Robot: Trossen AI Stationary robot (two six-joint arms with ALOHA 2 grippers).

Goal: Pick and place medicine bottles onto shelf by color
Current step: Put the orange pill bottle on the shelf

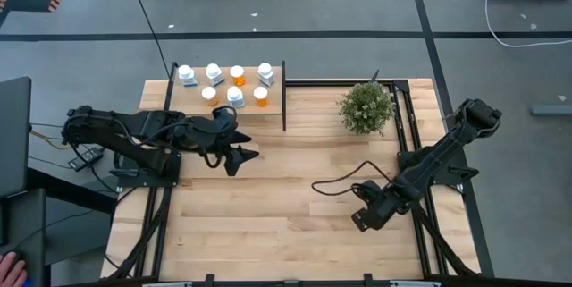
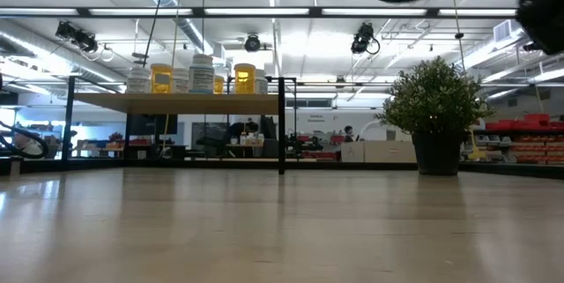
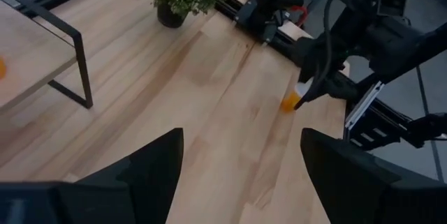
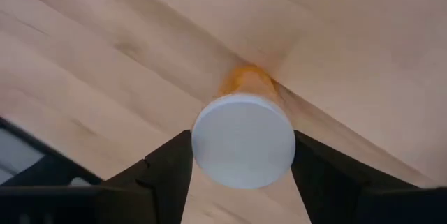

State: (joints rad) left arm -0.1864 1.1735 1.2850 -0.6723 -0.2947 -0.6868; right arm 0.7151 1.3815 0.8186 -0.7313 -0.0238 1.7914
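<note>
Seven medicine bottles (image 1: pixel 225 85) already stand on the shelf (image 1: pixel 197 108), well left of the plant (image 1: pixel 366 106), apparently leaving one to fetch. That orange bottle (image 4: pixel 244 137) is held between the right tool's (image 4: pixel 242 155) fingers above the counter (image 1: pixel 286 206), well in front of the plant. The left tool (image 3: pixel 241 165), released, waits in front of the shelf. No label is legible.

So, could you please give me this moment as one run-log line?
right gripper: shut on orange bottle, above table front-right | left gripper: open, empty, by shelf | shelf: seven bottles
</note>
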